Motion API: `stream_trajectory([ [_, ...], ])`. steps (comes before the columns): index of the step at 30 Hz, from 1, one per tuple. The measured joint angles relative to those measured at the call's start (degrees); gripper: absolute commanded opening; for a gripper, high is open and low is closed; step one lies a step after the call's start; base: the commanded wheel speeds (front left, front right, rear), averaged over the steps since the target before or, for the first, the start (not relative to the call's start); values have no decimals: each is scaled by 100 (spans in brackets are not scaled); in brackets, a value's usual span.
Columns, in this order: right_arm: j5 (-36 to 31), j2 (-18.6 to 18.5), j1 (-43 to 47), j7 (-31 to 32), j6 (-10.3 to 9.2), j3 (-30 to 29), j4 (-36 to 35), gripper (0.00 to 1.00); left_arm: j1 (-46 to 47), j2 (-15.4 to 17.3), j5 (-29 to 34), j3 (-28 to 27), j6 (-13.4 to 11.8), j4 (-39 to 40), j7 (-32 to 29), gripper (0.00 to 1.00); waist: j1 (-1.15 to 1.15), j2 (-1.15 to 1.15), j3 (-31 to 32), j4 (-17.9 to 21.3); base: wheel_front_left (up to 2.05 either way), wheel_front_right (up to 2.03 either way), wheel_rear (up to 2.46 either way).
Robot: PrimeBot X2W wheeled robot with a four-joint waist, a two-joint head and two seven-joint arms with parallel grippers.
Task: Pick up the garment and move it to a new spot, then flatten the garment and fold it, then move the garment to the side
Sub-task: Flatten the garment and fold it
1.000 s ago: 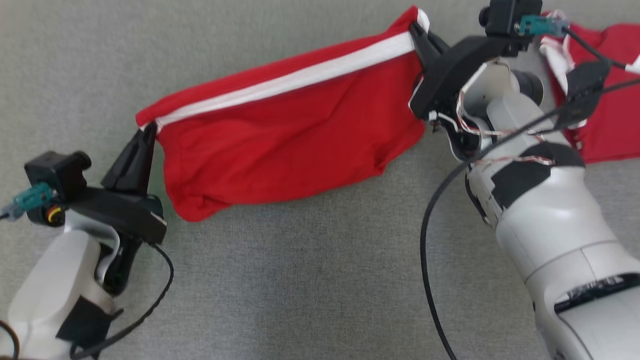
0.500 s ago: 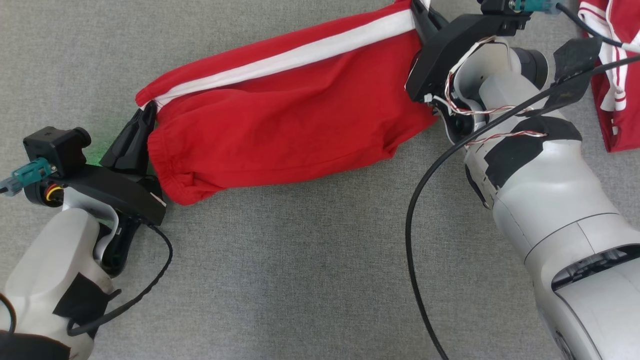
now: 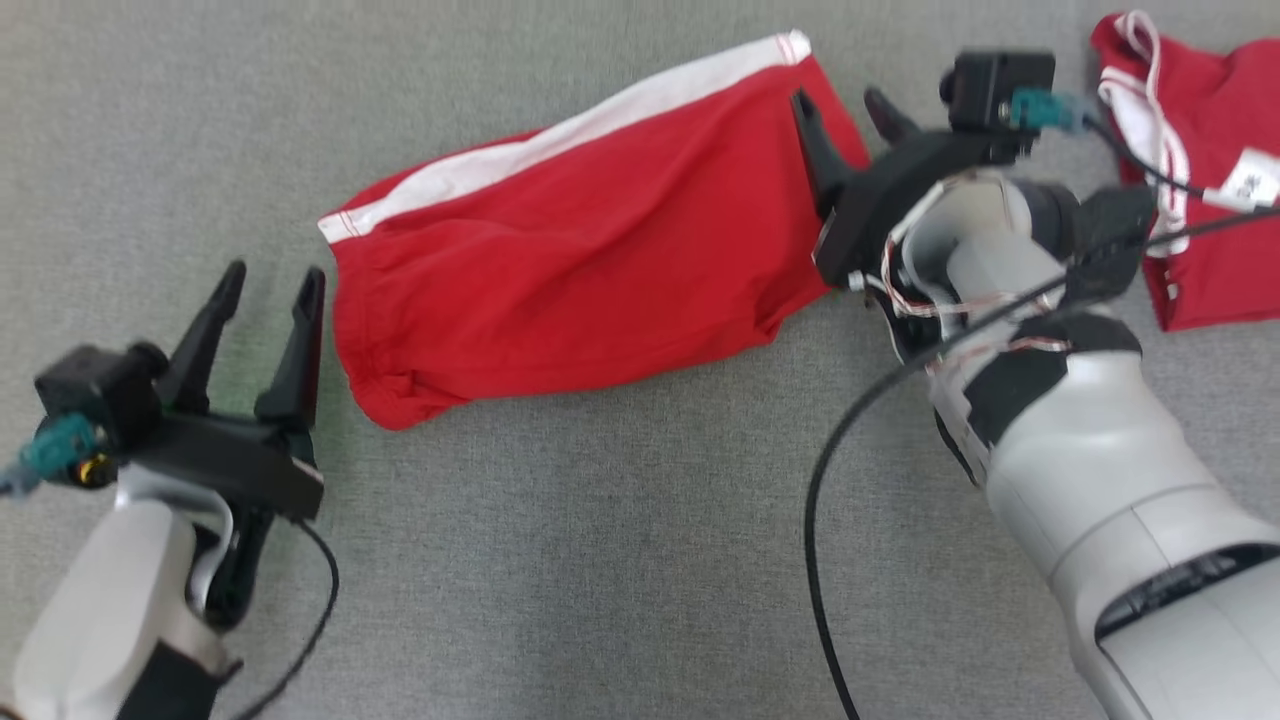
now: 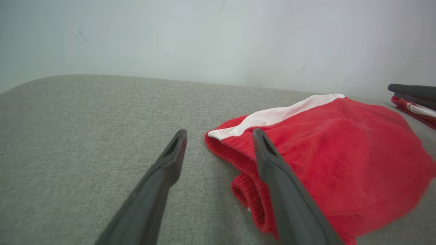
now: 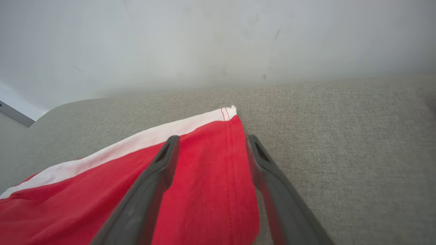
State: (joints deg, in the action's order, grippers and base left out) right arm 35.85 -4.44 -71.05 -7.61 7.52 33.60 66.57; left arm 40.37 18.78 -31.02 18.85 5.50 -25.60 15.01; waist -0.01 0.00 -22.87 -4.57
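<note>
The garment (image 3: 590,260), red shorts with a white side stripe, lies folded on the grey cloth surface, slanting from lower left to upper right. My left gripper (image 3: 268,285) stands open just left of its waistband end, holding nothing. In the left wrist view the garment (image 4: 333,146) lies beside and behind the right finger of that gripper (image 4: 219,134). My right gripper (image 3: 848,100) is open over the garment's upper right hem corner. In the right wrist view its fingers (image 5: 211,141) straddle the red hem (image 5: 211,183) without gripping it.
Another red and white garment (image 3: 1200,230) lies folded at the right edge, behind my right arm; a strip of it shows at the left wrist view's right edge (image 4: 414,110). A pale wall (image 5: 204,44) rises at the far edge of the surface.
Both grippers have opened and let go of the garment's two ends. The garment now lies slack on the surface. The left gripper has stayed about in place.
</note>
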Motion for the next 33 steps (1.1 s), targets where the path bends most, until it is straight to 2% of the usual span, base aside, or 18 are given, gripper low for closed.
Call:
stream_trajectory([
  [10, 449, -350, 790, -357, 0, 387, -569, 100, -1293, -336, 864, -875, -259, 1344, 0, 100, 0, 0, 546, 26, 0, 0, 0],
  [21, 773, -644, 1680, -603, 0, 527, -838, 100, -2543, -820, 1683, -1529, -483, 2460, 1, 100, -1, -1, 1031, 46, 0, 0, 0],
  [26, 916, -690, 2069, -653, 0, 514, -883, 100, -3117, -1081, 1968, -1664, -499, 2596, 2, 100, -1, -1, 1199, 6, 0, 0, 0],
  [33, 1154, -717, 2382, -644, 0, 448, -946, 100, -3436, -1334, 2034, -1882, -354, 2647, 1, 100, 0, -1, 1380, -132, 0, 0, 0],
])
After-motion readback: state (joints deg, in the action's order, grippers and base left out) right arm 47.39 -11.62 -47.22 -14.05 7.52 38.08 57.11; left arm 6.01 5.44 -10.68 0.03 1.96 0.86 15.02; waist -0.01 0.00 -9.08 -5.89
